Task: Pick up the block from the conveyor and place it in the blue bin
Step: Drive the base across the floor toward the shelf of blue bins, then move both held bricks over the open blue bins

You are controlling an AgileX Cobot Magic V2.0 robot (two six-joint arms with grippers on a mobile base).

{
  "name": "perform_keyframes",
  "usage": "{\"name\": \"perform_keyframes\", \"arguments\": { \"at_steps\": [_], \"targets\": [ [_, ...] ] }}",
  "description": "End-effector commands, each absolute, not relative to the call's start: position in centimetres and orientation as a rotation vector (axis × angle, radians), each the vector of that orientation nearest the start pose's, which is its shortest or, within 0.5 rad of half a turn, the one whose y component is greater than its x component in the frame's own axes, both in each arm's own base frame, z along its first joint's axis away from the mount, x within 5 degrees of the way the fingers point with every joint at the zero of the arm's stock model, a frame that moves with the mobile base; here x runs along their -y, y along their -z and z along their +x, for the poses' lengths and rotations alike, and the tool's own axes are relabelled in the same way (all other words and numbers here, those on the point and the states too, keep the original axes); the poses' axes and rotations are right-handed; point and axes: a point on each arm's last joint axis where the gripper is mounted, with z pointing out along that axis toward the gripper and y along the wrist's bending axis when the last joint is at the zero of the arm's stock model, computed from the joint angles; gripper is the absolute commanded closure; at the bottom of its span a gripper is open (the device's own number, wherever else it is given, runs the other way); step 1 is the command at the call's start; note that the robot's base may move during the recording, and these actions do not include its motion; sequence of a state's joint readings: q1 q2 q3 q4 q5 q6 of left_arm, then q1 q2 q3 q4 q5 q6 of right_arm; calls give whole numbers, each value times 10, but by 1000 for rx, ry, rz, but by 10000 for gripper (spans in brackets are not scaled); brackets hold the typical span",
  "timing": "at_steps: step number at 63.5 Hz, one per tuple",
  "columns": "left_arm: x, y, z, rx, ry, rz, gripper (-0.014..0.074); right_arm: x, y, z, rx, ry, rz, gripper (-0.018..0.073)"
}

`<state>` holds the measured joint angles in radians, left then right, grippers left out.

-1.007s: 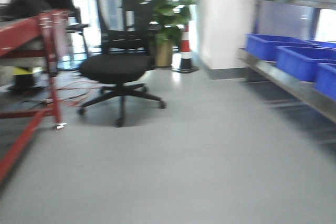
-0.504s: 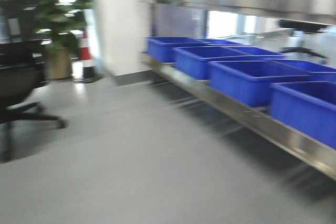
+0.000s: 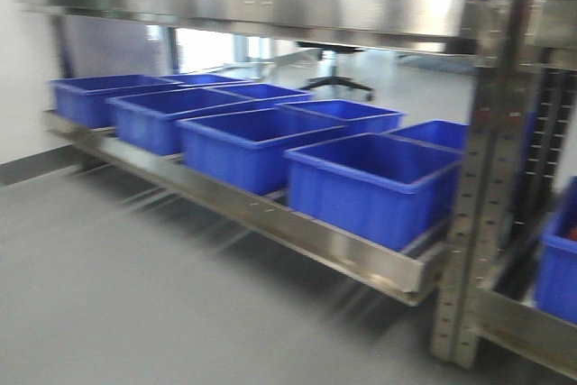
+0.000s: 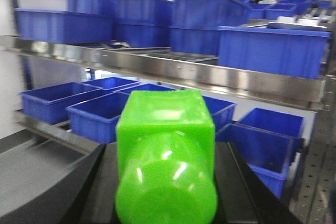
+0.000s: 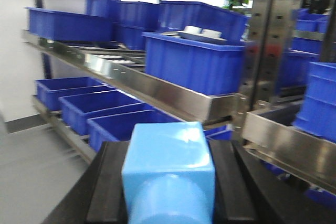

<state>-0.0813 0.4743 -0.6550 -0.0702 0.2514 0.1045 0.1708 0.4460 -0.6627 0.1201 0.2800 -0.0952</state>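
We held a green block [image 4: 165,129] clamped between our left jaws, a light blue block [image 5: 169,156] clamped between our right jaws, blue bins [image 3: 374,191] lined along the front edge of the steel shelf [image 3: 347,250] ahead

Warehouse or stockroom setting, industrial storage rather than domestic. Stainless steel rack [image 3: 361,254] runs along wall in tiers, with perforated upright [image 3: 478,205] full of bolt holes. Rows of identical blue plastic bins [image 3: 374,187] sit side by side on lower tier, more on upper shelf [image 4: 173,69]. Smooth grey floor [image 3: 108,295]. Plain white wall [image 3: 22,87] at rack end. Office chair [image 3: 335,78] visible through rack gap — open workspace beyond.
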Motion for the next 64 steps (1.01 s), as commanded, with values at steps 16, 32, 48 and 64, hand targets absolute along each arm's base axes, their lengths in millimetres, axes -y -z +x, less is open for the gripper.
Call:
{"name": "perform_keyframes", "arguments": {
  "at_steps": [16, 32, 48, 64],
  "targets": [
    [10, -377, 92, -1533, 59, 104, 707, -17, -379, 84, -1523, -171, -146, 727],
    [10, -377, 92, -1533, 59, 104, 707, -17, -379, 84, -1523, -171, -146, 727],
    [10, -377, 92, -1533, 59, 104, 707, -17, -379, 84, -1523, -171, -146, 727],
    [10, -377, 92, -1533, 59, 104, 707, -17, -379, 84, -1523, -171, -146, 727]
  ]
}}
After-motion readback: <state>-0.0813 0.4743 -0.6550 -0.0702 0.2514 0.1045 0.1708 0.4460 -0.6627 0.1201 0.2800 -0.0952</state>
